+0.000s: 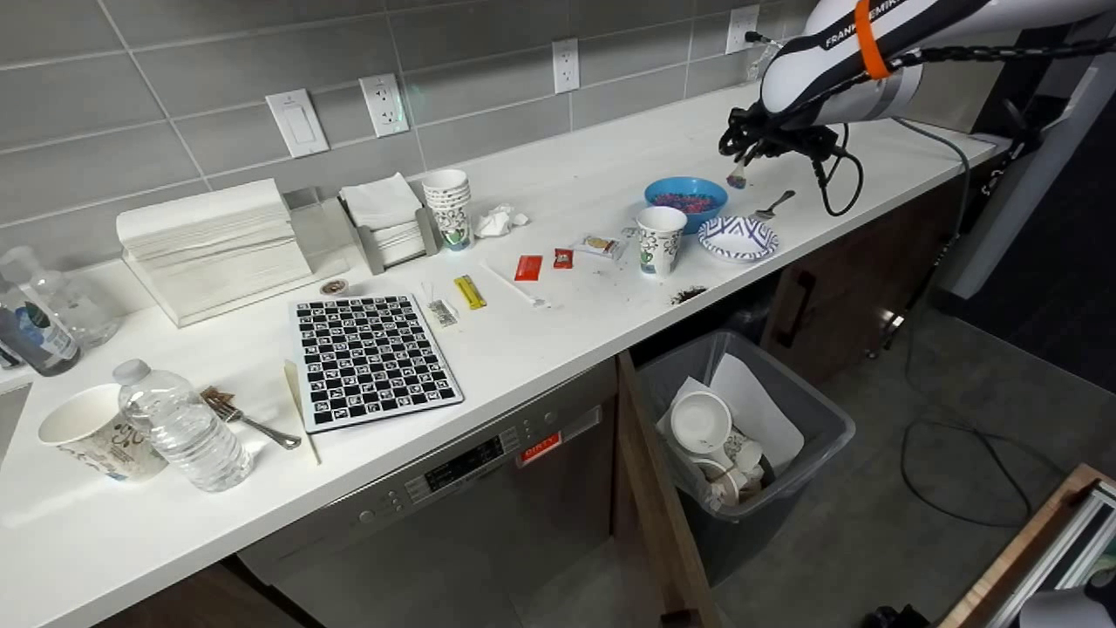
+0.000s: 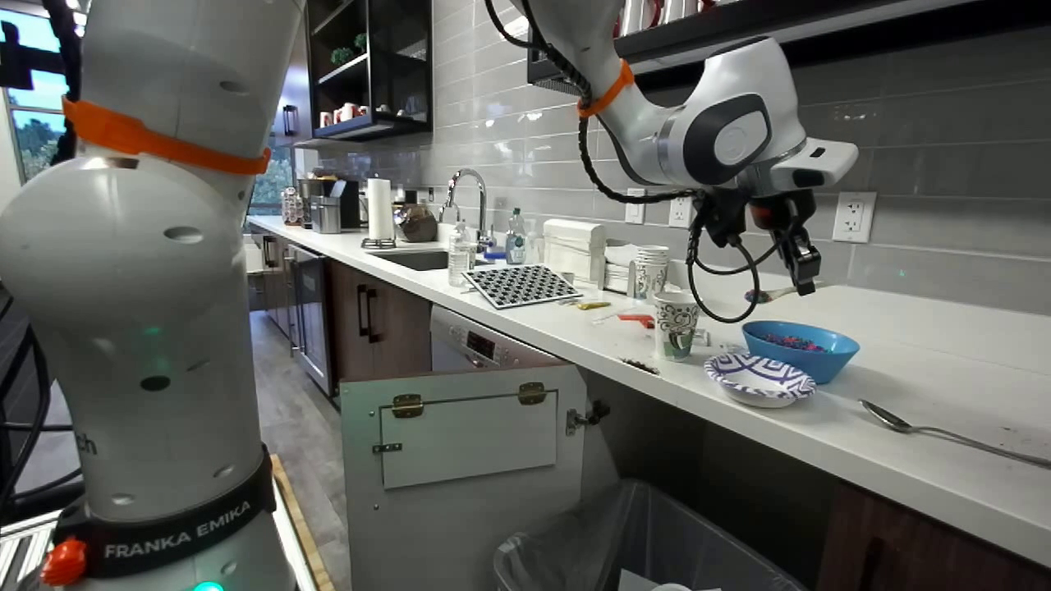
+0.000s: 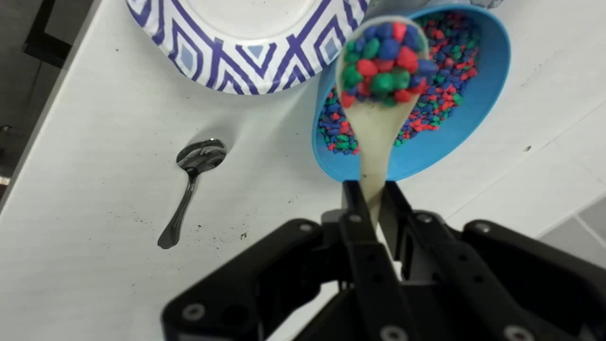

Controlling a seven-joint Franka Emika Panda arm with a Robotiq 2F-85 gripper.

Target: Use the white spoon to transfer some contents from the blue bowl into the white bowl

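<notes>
In the wrist view my gripper [image 3: 371,185] is shut on the handle of the white spoon [image 3: 374,142]. The scoop is heaped with red, green and blue pebble-like bits [image 3: 386,59]. Both exterior views show the gripper [image 2: 807,286] raised, with the spoon lifted clear of the counter. From the wrist camera the scoop covers part of the blue bowl [image 3: 497,61], which holds more of these bits. Whether it is straight above that bowl, I cannot tell. Beside it, towards the counter edge, stands the white bowl [image 2: 760,384], patterned in purple-blue; its visible inside is bare.
A metal spoon [image 3: 182,203] lies near both bowls. A tall patterned paper cup [image 1: 660,240] stands close to the blue bowl. Small packets [image 1: 527,267], a checkered board [image 1: 375,358] and stacked cups [image 1: 449,209] are farther along. An open bin [image 1: 741,436] sits below the edge.
</notes>
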